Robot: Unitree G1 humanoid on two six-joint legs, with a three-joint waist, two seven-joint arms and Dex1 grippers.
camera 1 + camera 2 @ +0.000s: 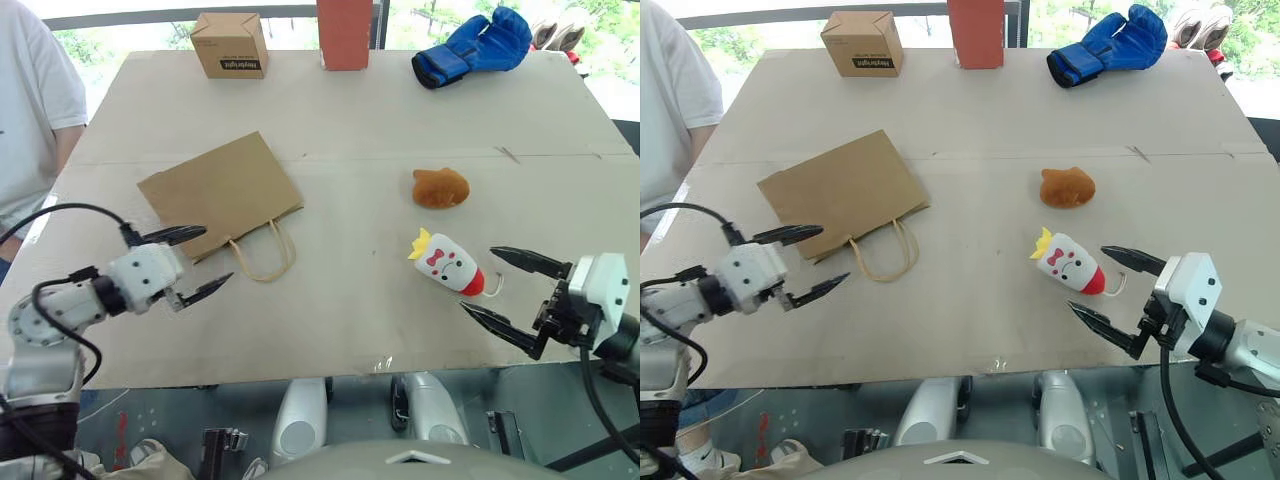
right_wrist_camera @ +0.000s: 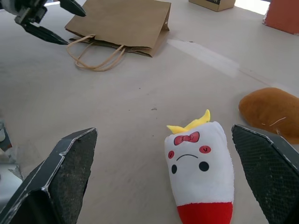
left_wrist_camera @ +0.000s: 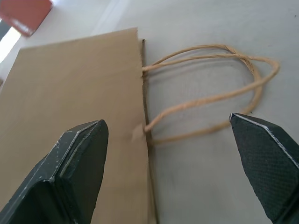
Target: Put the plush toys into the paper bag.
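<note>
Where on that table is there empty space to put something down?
Bare patches: between the paper bag and the brown plush, and the near edge between both grippers. The far edge is crowded: cardboard box, red block, blue glove.

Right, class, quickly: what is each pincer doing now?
Left pincer: open, empty, by the paper bag.
Right pincer: open, empty, by the white toy.

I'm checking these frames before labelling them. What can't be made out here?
- Paper bag: lies flat, so its inside is hidden in the eye views; the left wrist view cuts off its far side.
- Red box: top cut off by the eye views' upper edge.
- White toy: red end cut off by the right wrist view's lower edge.
- Brown toy: face, if any, too small to tell.
</note>
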